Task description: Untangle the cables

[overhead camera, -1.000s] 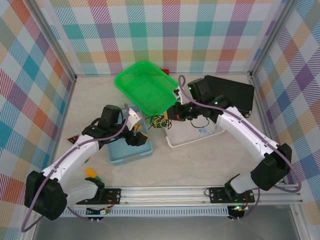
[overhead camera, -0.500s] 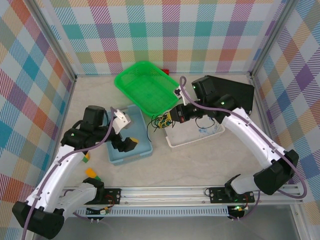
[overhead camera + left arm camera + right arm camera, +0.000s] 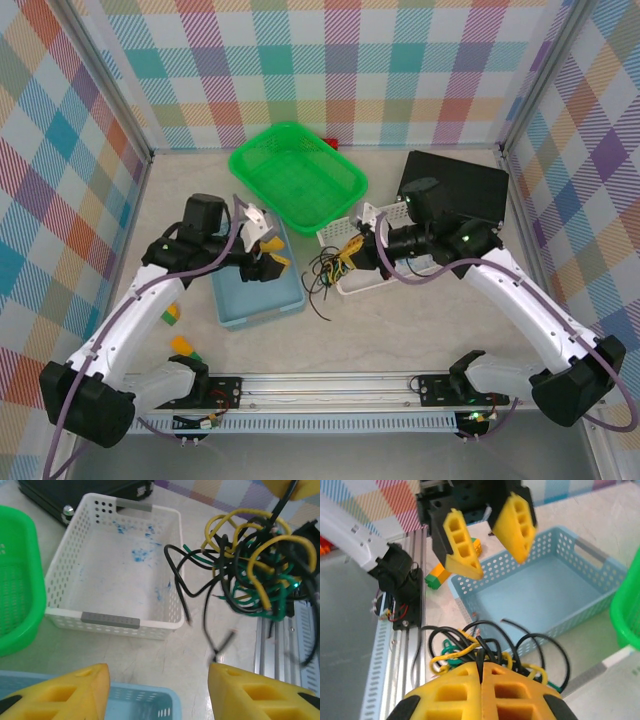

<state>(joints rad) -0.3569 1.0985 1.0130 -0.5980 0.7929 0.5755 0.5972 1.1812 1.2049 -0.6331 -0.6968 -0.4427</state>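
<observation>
Three wire colours, black, yellow and green, are counted in one knot of cables [image 3: 330, 268], which is pinched by the closed right gripper [image 3: 481, 672] just beside one white basket [image 3: 65, 570]. The left gripper [image 3: 268, 252] is held partly apart, empty, over one blue basket [image 3: 250, 315]; one green basket [image 3: 250, 160] is set behind.

Top camera looks down from behind the arms [image 3: 130, 316]. Wrist cameras sit close, apparently facing each other across the cables [image 3: 250, 572].
</observation>
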